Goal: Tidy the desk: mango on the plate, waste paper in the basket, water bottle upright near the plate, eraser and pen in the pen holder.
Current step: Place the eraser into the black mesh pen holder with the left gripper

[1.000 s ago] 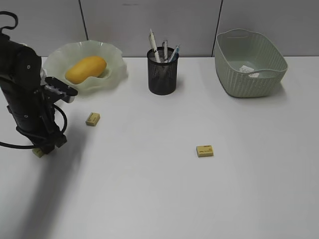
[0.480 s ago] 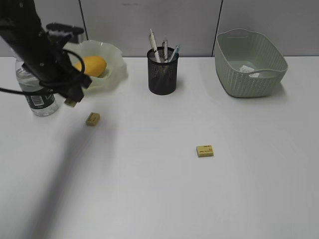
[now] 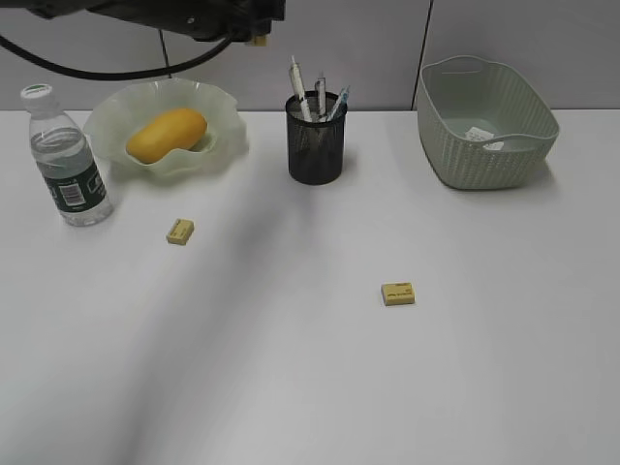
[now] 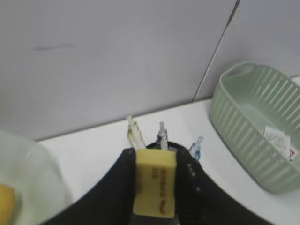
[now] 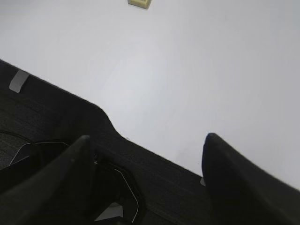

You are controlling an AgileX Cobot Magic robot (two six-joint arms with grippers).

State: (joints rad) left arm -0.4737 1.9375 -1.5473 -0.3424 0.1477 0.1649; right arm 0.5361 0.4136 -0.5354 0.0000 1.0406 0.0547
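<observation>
Held between the left gripper [image 4: 154, 187] jaws: a yellow eraser [image 4: 155, 182], a small rectangular block with dark print along one face, long axis upright in the left wrist view, closed on from both sides. Still moving, high up and to the left of the pen holder [image 3: 315, 138], a black mesh cup with three pens [image 3: 319, 97] leaning out. Lying flat on the white tabletop [image 3: 310, 368], well apart: two more yellow erasers [image 3: 180, 231] [image 3: 398, 294]. Right gripper [image 5: 145, 159] jaws spread wide, gripping nothing.
</observation>
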